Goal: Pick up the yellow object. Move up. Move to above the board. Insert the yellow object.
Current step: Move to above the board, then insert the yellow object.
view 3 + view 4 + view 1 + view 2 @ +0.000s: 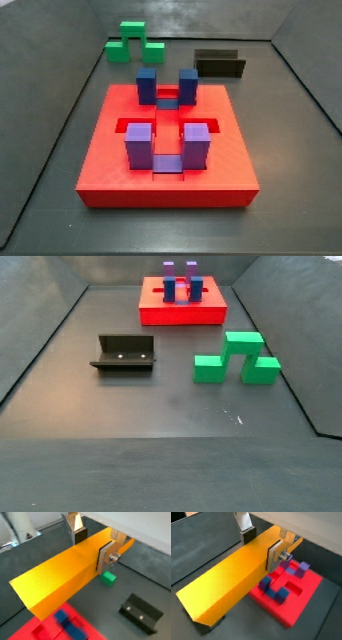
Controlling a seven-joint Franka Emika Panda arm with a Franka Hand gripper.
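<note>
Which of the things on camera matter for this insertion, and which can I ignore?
In the job:
- yellow object, clamped in the hand, seen only in the wrist views
- board, red, with blue and purple posts

Just lying about:
- green stepped block, on the floor away from the board
- fixture, part of the rig

the claw [93, 546] is clamped shut, raised off the floor

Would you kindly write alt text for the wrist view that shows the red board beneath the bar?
The gripper holds the long yellow object between its silver fingers, raised over the grey floor. Beneath it lies the red board with upright blue and purple posts.
</note>
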